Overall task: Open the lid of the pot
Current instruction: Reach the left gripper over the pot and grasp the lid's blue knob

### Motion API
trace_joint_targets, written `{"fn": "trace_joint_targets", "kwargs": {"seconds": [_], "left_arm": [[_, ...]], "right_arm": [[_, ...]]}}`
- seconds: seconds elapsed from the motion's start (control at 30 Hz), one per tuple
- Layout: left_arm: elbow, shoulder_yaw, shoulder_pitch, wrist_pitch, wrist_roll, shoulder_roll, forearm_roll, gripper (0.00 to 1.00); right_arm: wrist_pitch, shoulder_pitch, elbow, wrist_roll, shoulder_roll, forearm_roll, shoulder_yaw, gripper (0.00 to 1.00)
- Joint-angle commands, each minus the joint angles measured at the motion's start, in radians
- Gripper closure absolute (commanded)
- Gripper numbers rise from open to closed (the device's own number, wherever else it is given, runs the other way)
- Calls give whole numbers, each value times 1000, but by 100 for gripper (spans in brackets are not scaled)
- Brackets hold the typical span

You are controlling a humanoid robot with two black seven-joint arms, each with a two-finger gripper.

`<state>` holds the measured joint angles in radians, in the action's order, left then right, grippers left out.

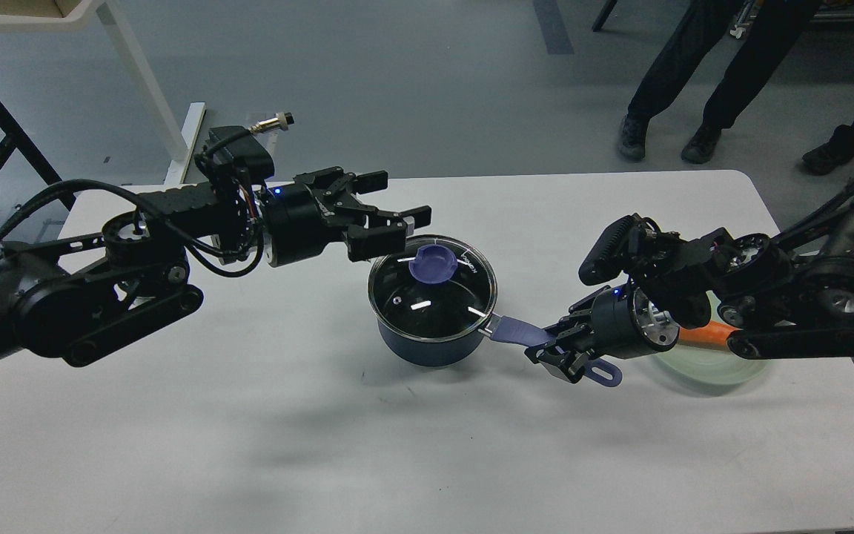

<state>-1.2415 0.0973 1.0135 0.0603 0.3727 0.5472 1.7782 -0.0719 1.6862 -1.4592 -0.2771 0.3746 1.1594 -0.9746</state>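
One pot sits mid-table, its single lid on. Right gripper clamps the pot's handle; left gripper, fingers spread and empty, hovers at the lid's rim. One green plate carries one carrot.

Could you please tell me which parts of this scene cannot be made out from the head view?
- Pale green plate: mostly hidden under the right arm.
- Orange object over it: only a sliver shows; identity unclear.
- Pot handle: its middle is covered by the right gripper.
- Pot contents: unreadable through the lid, which reflects light.
- Bystanders: cut off by the top edge.
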Motion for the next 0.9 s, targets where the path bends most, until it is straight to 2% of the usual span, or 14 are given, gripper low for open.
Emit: {"fn": "trace_joint_targets", "kwargs": {"seconds": [0.0,0.1,0.53,0.87], "left_arm": [[43,-50,5,33,-15,-51,95,1],[68,-51,1,33,-32,-88,96,1],[155,-76,-9,42,-32,-145,95,1],[163,-102,-23,70,-32,-165,93,1]], "right_arm": [[0,1,0,-1,0,2,0,77],[0,1,0,-1,0,6,0,77],[0,-2,2,-1,-10,8,0,77],[4,1,2,-1,-11,6,0,77]]}}
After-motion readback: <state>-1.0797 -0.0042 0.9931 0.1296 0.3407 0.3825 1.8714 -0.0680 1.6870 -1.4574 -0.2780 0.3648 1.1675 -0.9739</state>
